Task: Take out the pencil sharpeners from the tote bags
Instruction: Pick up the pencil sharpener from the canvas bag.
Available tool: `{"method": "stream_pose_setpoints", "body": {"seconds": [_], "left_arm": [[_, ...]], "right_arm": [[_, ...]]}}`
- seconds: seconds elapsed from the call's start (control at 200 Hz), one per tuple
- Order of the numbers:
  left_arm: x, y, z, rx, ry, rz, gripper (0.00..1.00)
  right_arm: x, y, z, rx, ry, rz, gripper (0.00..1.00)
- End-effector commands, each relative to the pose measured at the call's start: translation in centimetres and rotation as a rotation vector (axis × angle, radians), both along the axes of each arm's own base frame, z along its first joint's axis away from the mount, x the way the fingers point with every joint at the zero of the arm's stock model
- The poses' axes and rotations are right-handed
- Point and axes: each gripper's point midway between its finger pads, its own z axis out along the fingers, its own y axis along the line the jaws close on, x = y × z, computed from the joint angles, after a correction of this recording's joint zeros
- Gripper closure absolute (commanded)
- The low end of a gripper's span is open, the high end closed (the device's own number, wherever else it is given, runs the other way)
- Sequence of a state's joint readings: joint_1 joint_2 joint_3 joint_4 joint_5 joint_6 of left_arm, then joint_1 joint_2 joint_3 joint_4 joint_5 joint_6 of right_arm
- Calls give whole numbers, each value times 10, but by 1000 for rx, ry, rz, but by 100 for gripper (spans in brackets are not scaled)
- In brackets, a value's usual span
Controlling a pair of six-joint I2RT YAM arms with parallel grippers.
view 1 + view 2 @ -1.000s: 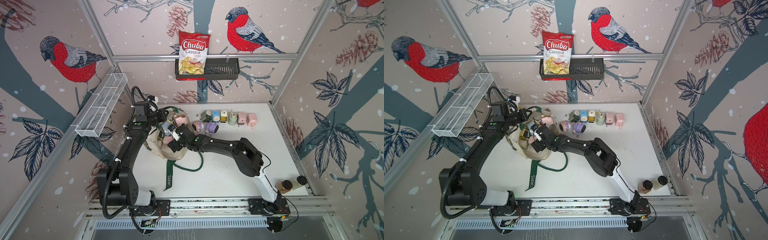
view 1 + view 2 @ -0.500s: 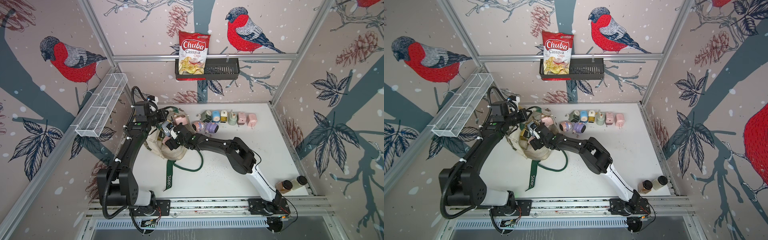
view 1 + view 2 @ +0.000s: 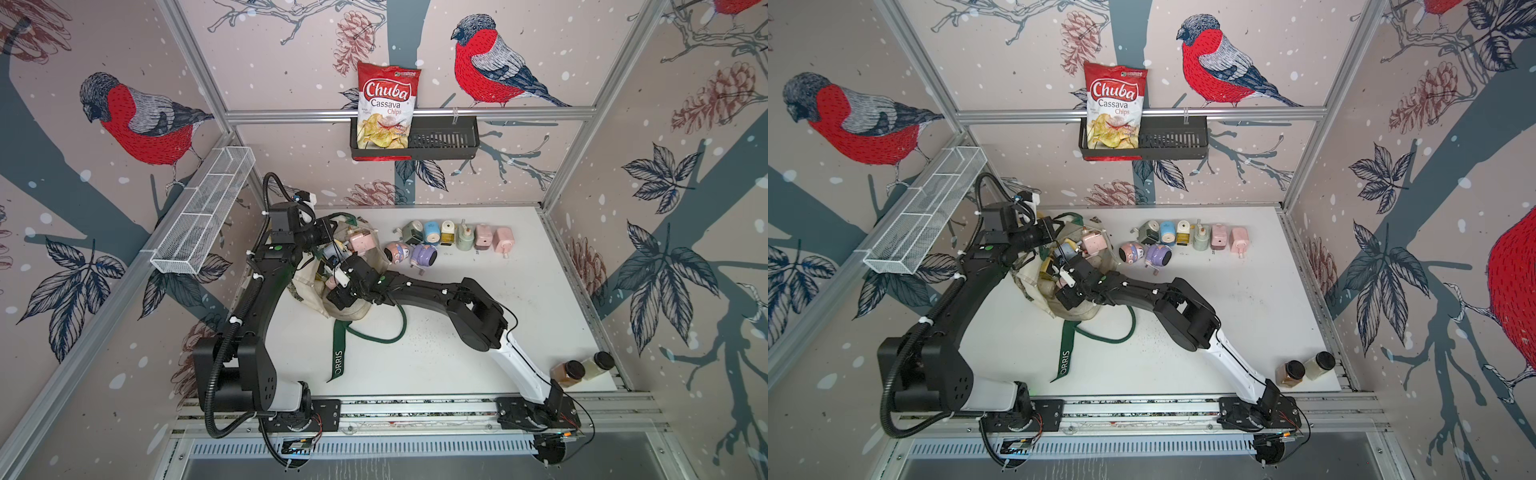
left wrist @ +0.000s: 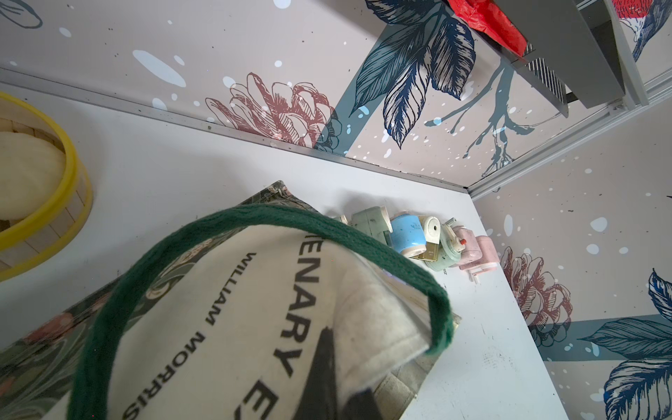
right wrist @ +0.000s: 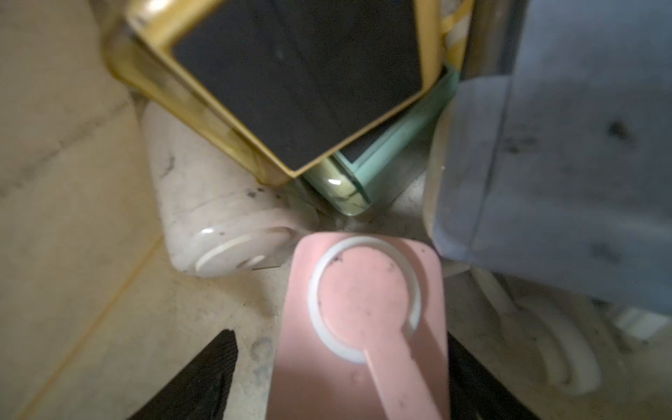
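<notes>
- Pink sharpener [image 5: 363,291] lies between right gripper's [image 5: 342,336] wide jaws, clear on one side.
- Right wrist view alone shows that gap.
- Left gripper [image 3: 326,237] pinches tote [image 4: 232,291] rim.

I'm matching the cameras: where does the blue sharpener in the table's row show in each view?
In a top view: blue sharpener, second from the back row's left end.
In a top view: same spot.
Left wrist: it lies just past the green handle.
Right wrist: not in it.
Landmark: pink sharpener ending that row.
</notes>
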State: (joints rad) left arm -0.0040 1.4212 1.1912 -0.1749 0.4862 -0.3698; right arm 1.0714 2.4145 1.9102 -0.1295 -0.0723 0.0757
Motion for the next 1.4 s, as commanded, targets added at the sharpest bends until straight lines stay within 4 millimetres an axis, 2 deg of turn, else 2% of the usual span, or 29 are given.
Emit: {"method": "stream_pose_setpoints", "body": {"seconds": [0.0,0.15,0.38,0.525,0.841,1.246,1.396], "left_arm": [[2,-7,16,-27,-57,-30,100],[2,-7,16,-26,-57,-29,100],[3,-7,14,-26,-53,-29,100],[3,-7,14,-26,-51,-29,100],[3,-7,14,-27,-50,-28,100],[4,-6,12,-25,-47,-25,100],[4,-6,11,-23,-42,-23,100]], "right_arm": [[10,-6,-8,-45,-12,-50,16],[20,-10,-16,-82,-32,-97,20],[16,-5,-14,-66,-24,-84,25],[12,-1,-11,-55,-18,-58,38],[-3,-2,14,-34,-73,-10,43],[-12,-27,40,-47,-170,-2,43],[-18,-34,57,-28,-198,-1,43]]}}
